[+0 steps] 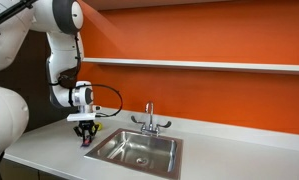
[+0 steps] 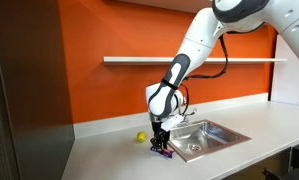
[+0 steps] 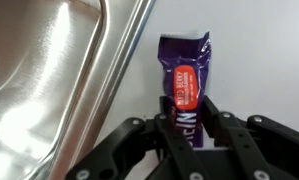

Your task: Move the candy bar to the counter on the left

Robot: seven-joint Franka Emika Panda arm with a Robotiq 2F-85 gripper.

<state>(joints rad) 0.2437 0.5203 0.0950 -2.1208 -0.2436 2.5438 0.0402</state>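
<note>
The candy bar (image 3: 185,82) is a thin oblong bar in a purple and red wrapper. It lies on the pale grey counter (image 3: 259,70), right beside the rim of the steel sink (image 3: 49,80). My gripper (image 3: 186,128) is down over the bar's near end, with a finger pressed against each side of the wrapper. In both exterior views the gripper (image 1: 85,131) (image 2: 161,148) sits low on the counter (image 1: 49,145) at the sink's outer edge. The bar is barely visible there under the fingers.
The sink basin (image 1: 139,150) with a faucet (image 1: 149,120) lies beside the gripper. A small yellow-green ball (image 2: 141,138) rests on the counter near the orange wall. A shelf (image 2: 149,60) runs along the wall above.
</note>
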